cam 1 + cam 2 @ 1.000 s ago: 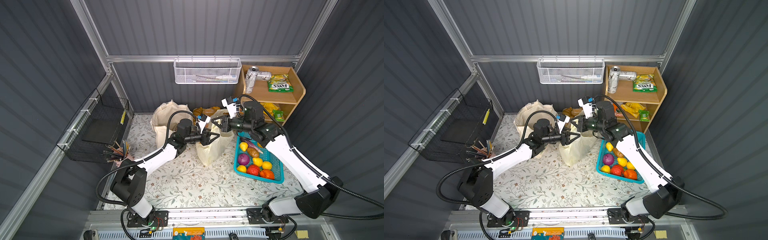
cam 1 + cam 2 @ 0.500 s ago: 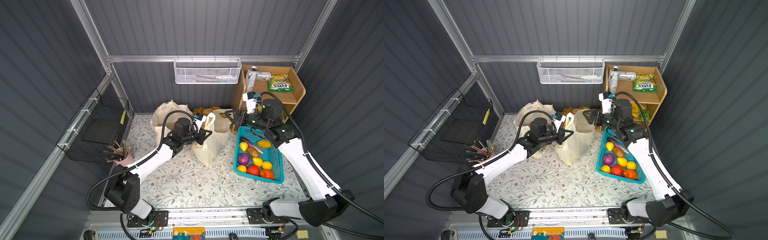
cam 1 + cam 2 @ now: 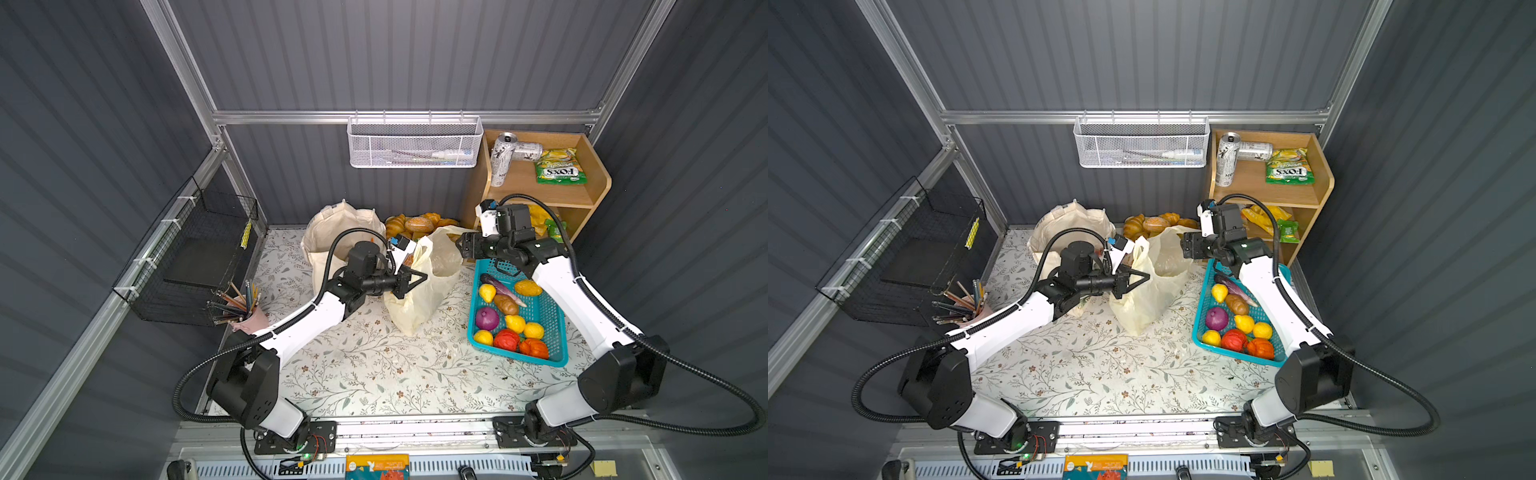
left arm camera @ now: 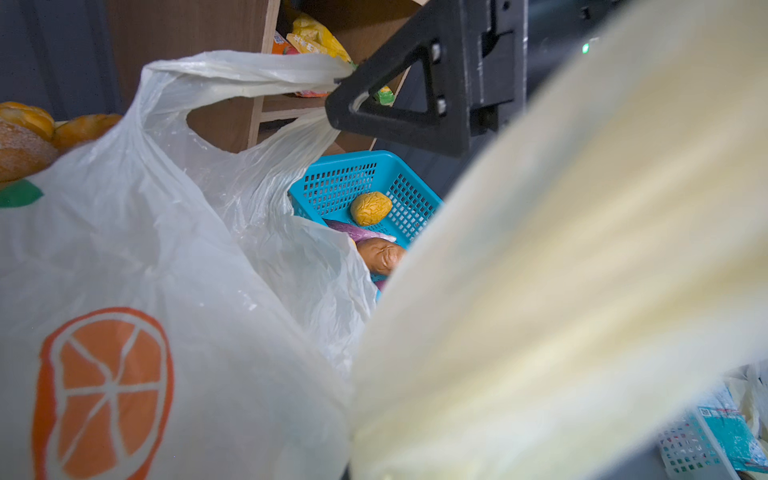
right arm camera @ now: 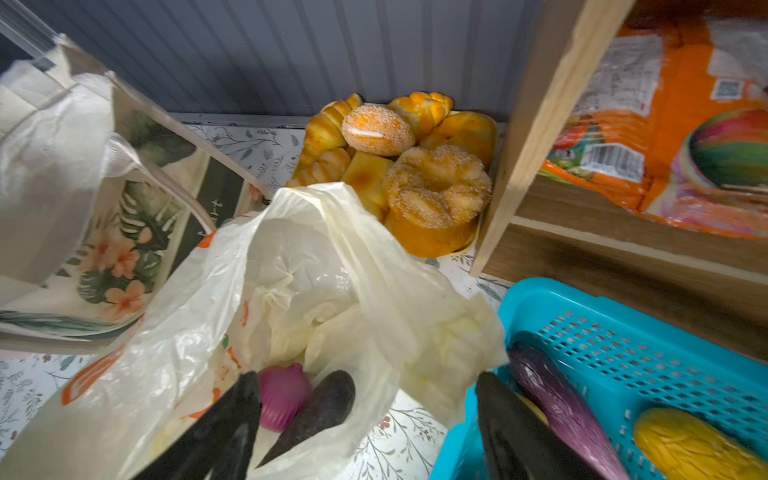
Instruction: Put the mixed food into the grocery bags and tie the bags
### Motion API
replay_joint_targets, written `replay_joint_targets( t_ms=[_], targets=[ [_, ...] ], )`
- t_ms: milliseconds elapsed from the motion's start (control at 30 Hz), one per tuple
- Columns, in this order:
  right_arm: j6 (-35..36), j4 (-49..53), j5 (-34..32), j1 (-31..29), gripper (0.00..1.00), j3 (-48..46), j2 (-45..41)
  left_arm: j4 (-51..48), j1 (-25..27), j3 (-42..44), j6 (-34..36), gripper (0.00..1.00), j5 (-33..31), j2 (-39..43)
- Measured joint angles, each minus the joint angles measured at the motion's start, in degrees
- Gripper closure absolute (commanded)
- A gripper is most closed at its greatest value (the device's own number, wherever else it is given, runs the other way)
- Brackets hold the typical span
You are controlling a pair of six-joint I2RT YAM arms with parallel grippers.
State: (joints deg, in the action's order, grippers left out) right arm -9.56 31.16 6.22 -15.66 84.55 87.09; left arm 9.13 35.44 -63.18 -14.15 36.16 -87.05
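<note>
1. One table (image 3: pixel 374 374) w/ floral cloth carries all; 2 robot arms (image 3: pixel 303 324) reach in from the front.
2. One wooden shelf unit (image 3: pixel 598 187), back right: upper level has 2 silver cans (image 3: pixel 500 162) and 1 green "FOX'S" packet (image 3: pixel 557 172); lower level has yellow and green packets (image 3: pixel 1287 230), count not clear.
3. One beige canvas tote (image 3: pixel 332 226) w/ green leaf print stands back left; its content is hidden.
4. One thin cream-yellow plastic bag (image 3: pixel 419 303) w/ orange print stands in the middle, between tote and basket. Right wrist view shows 2 items inside: 1 purple toy onion (image 5: pixel 284 395), 1 dark eggplant (image 5: pixel 322 407).
5. One turquoise plastic basket (image 3: pixel 546 305), just right of the bag, holds 10 toy pieces: 4 yellow fruits (image 3: pixel 514 322), 2 red-orange ribbed pieces (image 3: pixel 506 338), 1 second purple onion (image 3: pixel 486 319), 1 purple eggplant (image 3: pixel 500 286), 1 brown potato (image 3: pixel 505 304), 1 orange-yellow fruit (image 3: pixel 528 286).
6. One pile of toy bread (image 3: pixel 417 224) at the back wall, between tote and shelf; count not clear.
7. The left gripper (image 3: pixel 424 277): fingers (image 4: pixel 374 108) pressed together, pinching a loop handle (image 4: pixel 249 79) of the plastic bag. 1 s ago they were partly apart.
8. The right gripper (image 3: pixel 459 246): fingers (image 5: pixel 232 419) spread wide, holding nothing, over the bag's mouth on the basket side. 1 s ago it was shut and nearer to the left gripper.
</note>
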Motion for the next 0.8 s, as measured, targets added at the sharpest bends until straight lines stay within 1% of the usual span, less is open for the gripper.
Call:
replay_joint_targets(
  t_ms=[200,300,367,400,467,533,567,667,800],
  targets=[
    [0.2,0.2,0.2,3.3,0.22,0.0,0.3,0.5,0.0,0.0,0.0,1.00,1.4,0.0],
    [0.3,0.2,0.9,3.6,0.26,0.1,0.6,0.8,0.0,0.0,0.0,1.00,1.9,0.0],
    [0.5,0.2,1.5,3.6,0.34,0.4,1.1,0.8,0.0,0.0,0.0,1.00,2.1,0.0],
    [0.8,0.2,1.8,3.6,0.44,0.8,1.5,0.8,0.0,0.0,0.0,1.00,2.4,0.0],
    [1.1,0.2,2.8,3.6,0.69,1.6,2.3,0.8,0.0,0.0,-0.1,1.00,2.7,0.0],
    [1.0,0.2,3.7,3.6,0.97,2.3,3.1,1.0,0.0,0.1,-0.3,1.00,3.1,0.0],
    [0.9,0.2,4.2,3.6,1.00,2.6,3.3,1.3,0.0,0.2,-0.5,1.00,3.1,0.0],
    [0.5,0.7,6.3,3.6,1.00,3.4,3.1,2.5,-0.8,1.3,-1.0,1.00,3.3,0.5],
    [-2.5,0.7,9.3,3.6,1.00,2.3,-1.9,2.3,-2.9,2.1,-1.2,1.00,2.2,2.7]
  ],
)
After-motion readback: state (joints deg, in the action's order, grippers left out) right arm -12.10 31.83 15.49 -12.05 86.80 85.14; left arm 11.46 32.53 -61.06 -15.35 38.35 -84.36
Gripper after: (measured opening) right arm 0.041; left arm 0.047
